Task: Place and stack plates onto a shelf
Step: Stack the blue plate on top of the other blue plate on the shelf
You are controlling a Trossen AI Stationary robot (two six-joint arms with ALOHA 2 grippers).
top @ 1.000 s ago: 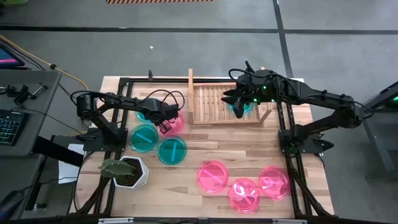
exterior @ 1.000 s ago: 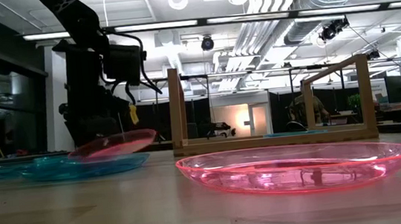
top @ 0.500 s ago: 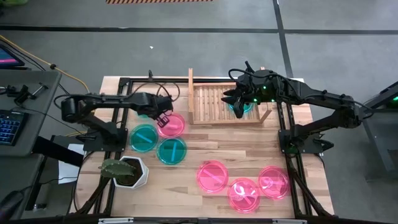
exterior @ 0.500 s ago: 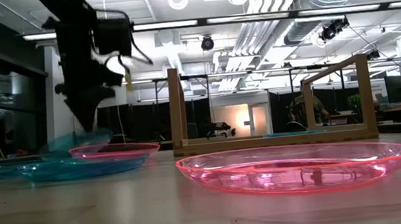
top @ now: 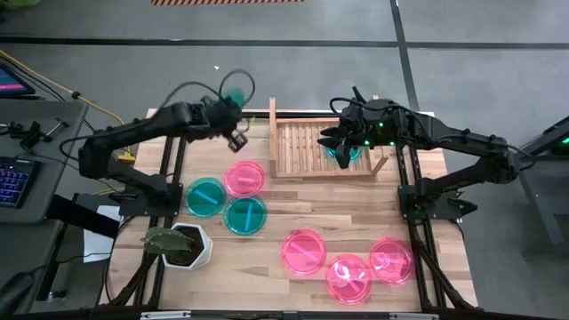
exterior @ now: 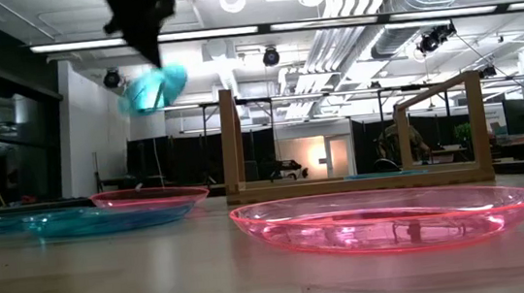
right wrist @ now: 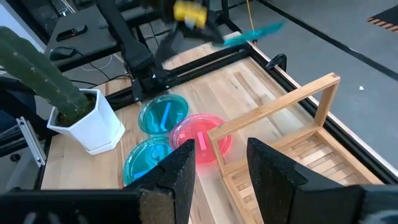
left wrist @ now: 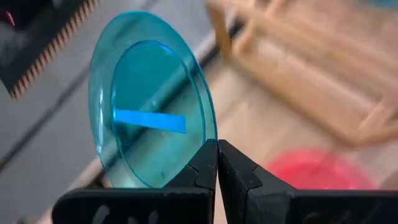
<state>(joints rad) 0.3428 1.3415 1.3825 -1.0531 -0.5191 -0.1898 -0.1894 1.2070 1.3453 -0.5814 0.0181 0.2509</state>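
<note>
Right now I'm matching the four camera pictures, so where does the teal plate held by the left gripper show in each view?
High view: the teal plate sits top left of centre, left of the shelf.
Low view: upper left, in the air.
Left wrist view: pinched by the left gripper, centre left.
Right wrist view: thin sliver at the top.
Shared landmark: the shelf.

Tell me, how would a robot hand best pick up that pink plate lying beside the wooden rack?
Probably by its raised rim. The pink plate lies flat on the table, so a hand should come from above and pinch the edge on the open side, away from the shelf.
</note>
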